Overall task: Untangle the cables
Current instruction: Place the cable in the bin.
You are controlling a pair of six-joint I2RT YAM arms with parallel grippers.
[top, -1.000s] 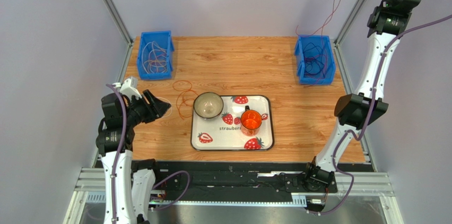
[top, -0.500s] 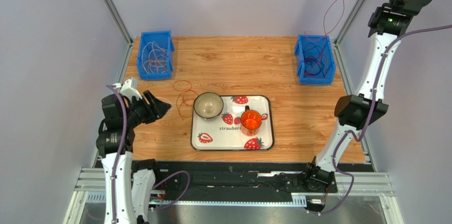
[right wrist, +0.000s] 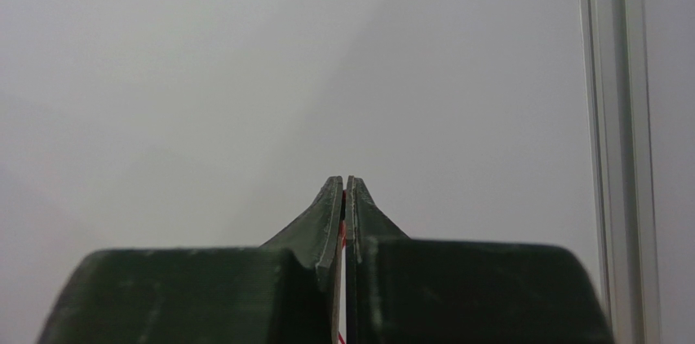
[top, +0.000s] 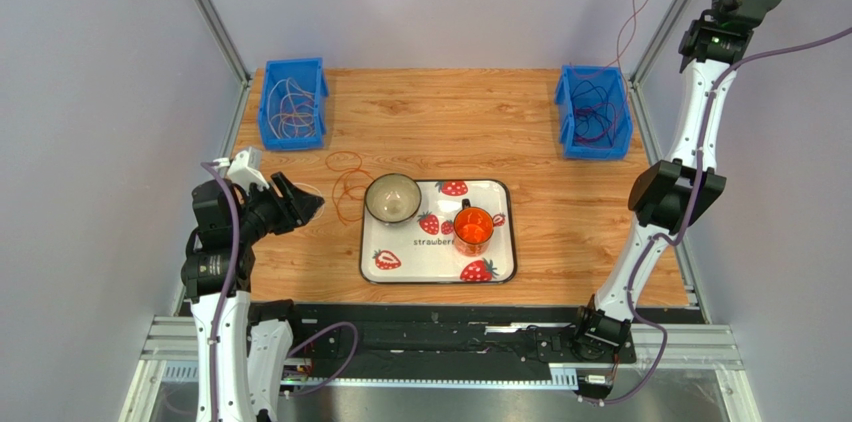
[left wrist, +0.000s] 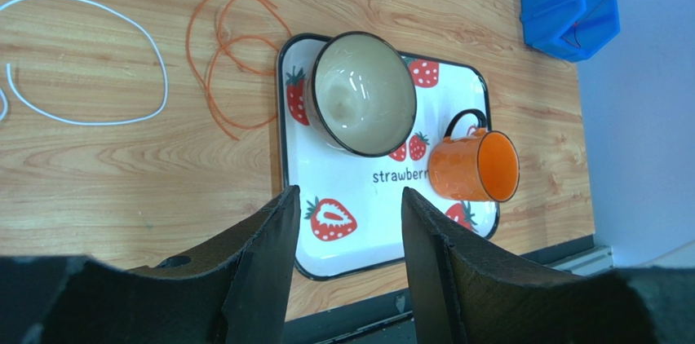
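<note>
My right gripper (right wrist: 344,181) is raised high at the back right, facing the wall, and is shut on a thin red-brown cable (top: 637,2). A red sliver shows between its pads. This cable hangs down into the right blue bin (top: 622,107), which holds dark and purple cables (top: 590,114). The left blue bin (top: 271,102) holds white, yellow and orange cables (top: 292,107). Orange cable loops (top: 345,182) lie on the table left of the bowl, also in the left wrist view (left wrist: 219,42). A white cable loop (left wrist: 155,67) lies beside them. My left gripper (top: 310,204) hovers open and empty (left wrist: 347,197) at the table's left.
A white strawberry tray (top: 500,257) sits at the front centre with a beige bowl (top: 392,198) and an orange mug (top: 473,227) on it. Metal frame posts (top: 205,7) stand at the back corners. Grey walls enclose the table.
My right wrist has turned and shifted left at the top, the red-brown cable still hanging down into the right bin. My left arm has barely moved.
</note>
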